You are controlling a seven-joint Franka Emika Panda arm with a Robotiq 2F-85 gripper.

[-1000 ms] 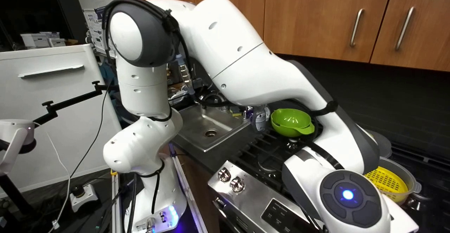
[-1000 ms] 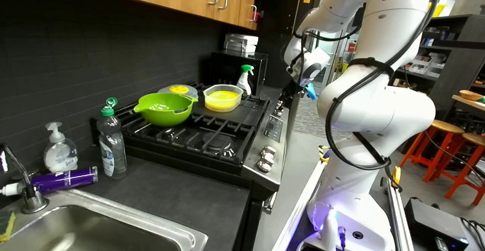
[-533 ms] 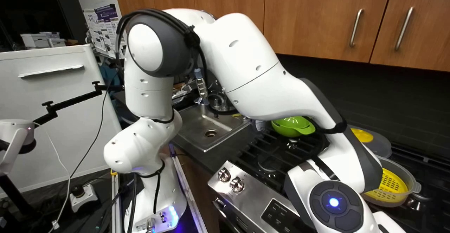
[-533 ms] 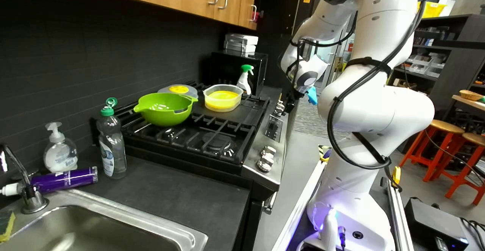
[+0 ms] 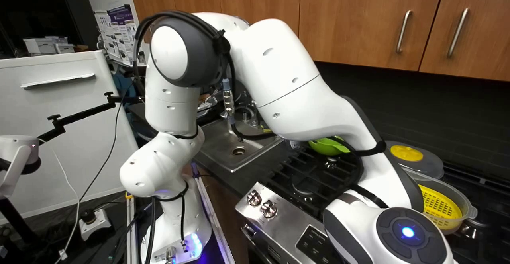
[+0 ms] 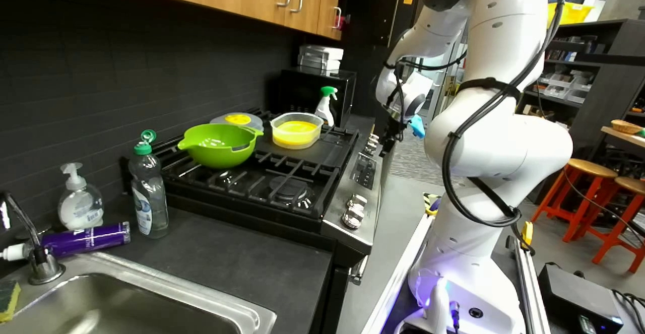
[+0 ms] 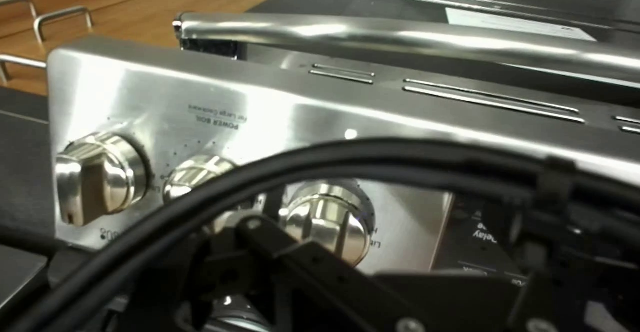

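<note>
Stove knobs point(image 7: 327, 214) (three, shiny) sit near the wide-spread gripper point(image 6: 387, 148)

In the wrist view, three round, shiny metal knobs point(image 7: 102, 179) jutted in a row from the steel panel point(image 7: 125, 91), the leftmost in full sight with its raised ridge running up and down, the middle one mostly hidden, the rightmost partly covered.

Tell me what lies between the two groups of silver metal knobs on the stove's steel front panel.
In an exterior view, a black rectangular control panel lies between the near knobs and the far knobs.
</note>
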